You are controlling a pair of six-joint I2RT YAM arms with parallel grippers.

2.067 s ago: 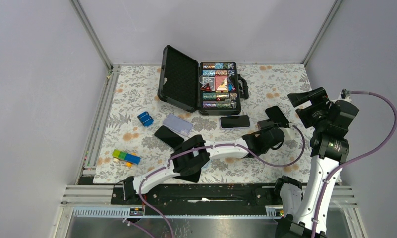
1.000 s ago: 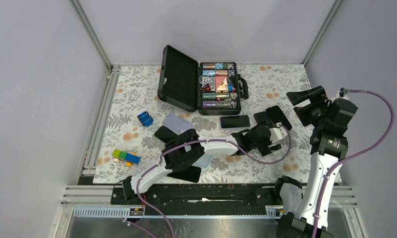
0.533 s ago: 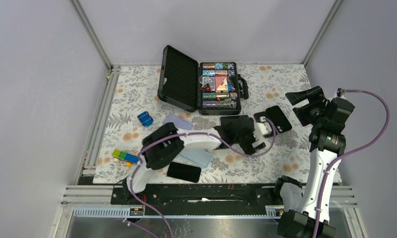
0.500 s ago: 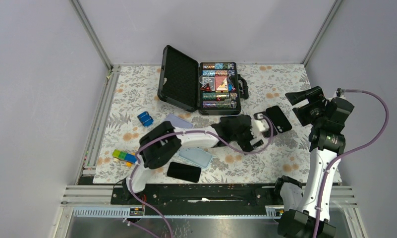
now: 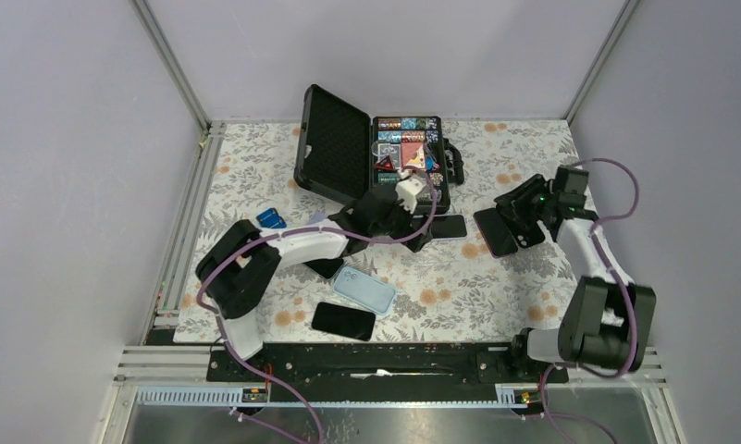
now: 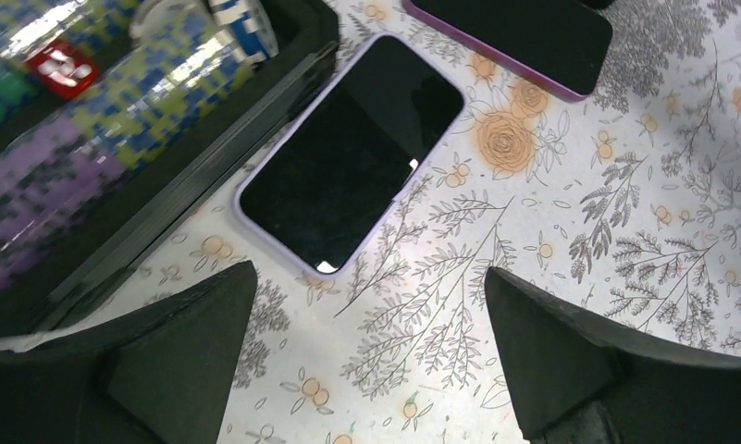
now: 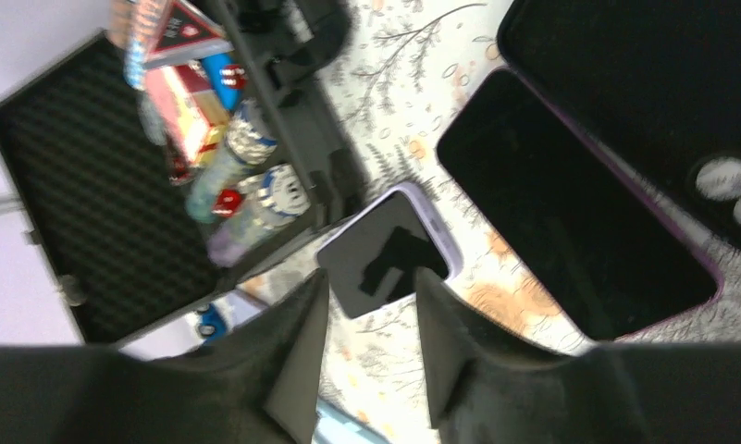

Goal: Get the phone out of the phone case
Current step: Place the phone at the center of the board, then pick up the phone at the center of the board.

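A phone in a lavender case [image 5: 451, 227] [image 6: 352, 153] [image 7: 389, 250] lies face up by the chip case's front edge. My left gripper [image 5: 411, 229] [image 6: 371, 342] hovers just short of it, jaws wide open and empty. To the right lies a dark phone with a purple rim [image 5: 496, 233] [image 6: 514, 37] [image 7: 579, 203], beside a black case [image 5: 529, 231] [image 7: 662, 92] with camera holes. My right gripper [image 5: 512, 205] [image 7: 366, 324] hangs over these two, fingers partly apart with nothing held between them.
An open black chip case [image 5: 334, 148] stands at the back middle. A light blue case [image 5: 364, 289] and a black phone [image 5: 343, 320] lie near the front. A small blue object [image 5: 272, 218] sits left. My left arm crosses the mat's left half.
My left arm has swung left and back, its gripper now beside the chip case. My right arm has come down from upright to over the right-hand phones, and its jaws have narrowed.
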